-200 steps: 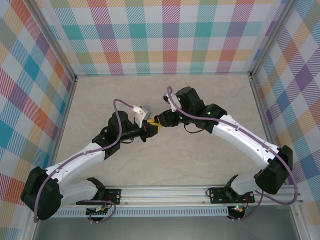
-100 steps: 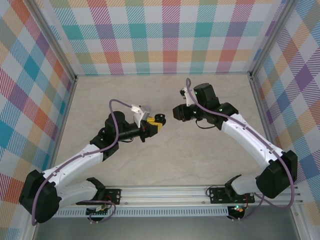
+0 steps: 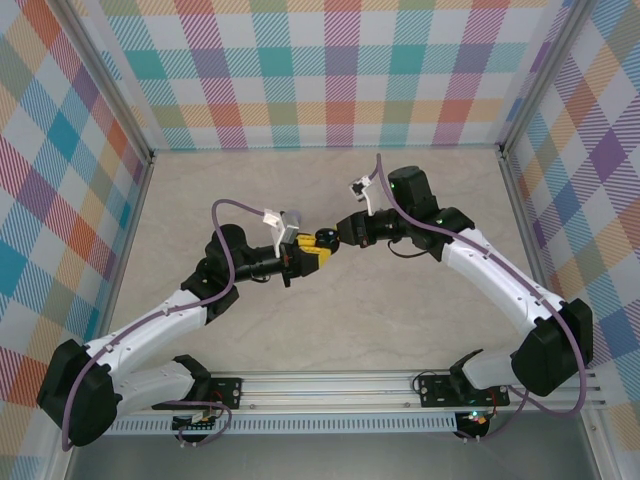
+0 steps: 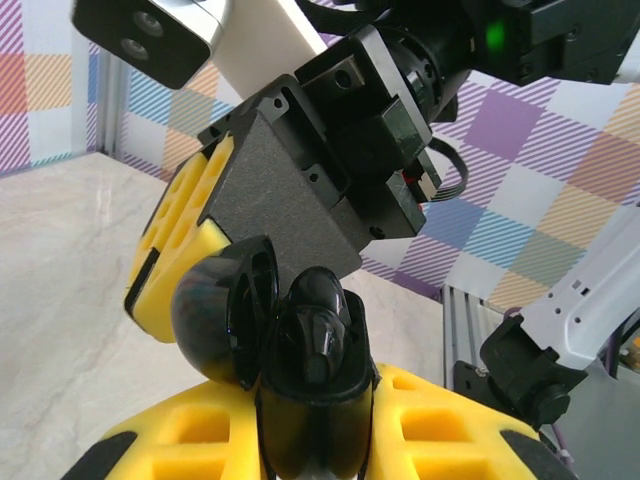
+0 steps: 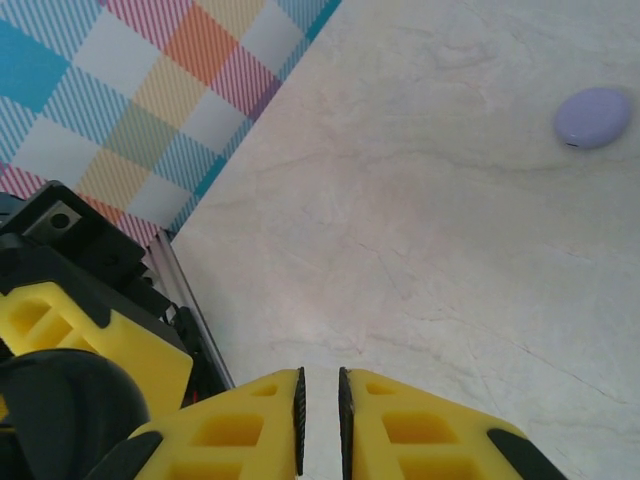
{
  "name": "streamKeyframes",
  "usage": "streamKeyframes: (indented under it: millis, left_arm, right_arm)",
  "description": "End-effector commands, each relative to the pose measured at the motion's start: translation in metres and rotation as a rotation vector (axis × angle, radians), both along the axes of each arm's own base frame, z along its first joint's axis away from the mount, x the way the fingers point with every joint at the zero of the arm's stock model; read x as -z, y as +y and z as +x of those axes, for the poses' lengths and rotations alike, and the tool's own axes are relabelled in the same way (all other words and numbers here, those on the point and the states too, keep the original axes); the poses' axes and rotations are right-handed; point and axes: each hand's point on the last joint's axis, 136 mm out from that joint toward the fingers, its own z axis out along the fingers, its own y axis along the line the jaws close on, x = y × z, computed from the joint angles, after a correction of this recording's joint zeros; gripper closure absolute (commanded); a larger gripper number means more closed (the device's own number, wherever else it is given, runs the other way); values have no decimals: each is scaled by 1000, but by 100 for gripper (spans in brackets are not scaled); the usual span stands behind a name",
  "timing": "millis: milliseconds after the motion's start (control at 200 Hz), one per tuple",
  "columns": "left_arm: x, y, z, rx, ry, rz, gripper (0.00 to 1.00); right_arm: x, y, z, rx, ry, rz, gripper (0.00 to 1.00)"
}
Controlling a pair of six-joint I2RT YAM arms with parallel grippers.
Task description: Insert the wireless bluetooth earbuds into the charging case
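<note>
Closing the gap seen a moment ago, the right arm is reaching back toward the left one above the surface. On the left, the left pincer is pinching the black charging case, its lid hanging open; whether an earbud is sitting inside is too dark to tell. Just beside it, the right pincer is hovering, slightly open and holding nothing. Farther left, a lavender case is lying on the surface.
</note>
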Motion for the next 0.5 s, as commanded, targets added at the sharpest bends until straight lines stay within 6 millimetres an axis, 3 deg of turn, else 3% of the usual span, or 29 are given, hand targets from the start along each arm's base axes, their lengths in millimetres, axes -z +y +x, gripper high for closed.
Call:
streamKeyframes:
  millis: [0, 495]
  left_arm:
    - [-6, -5, -7, 44, -24, -33, 100]
    - [10, -11, 6, 17, 59, 2, 100]
  right_arm:
    - [-12, 7, -12, -76, -27, 65, 81]
    - [-44, 2, -36, -145, -123, 157, 80]
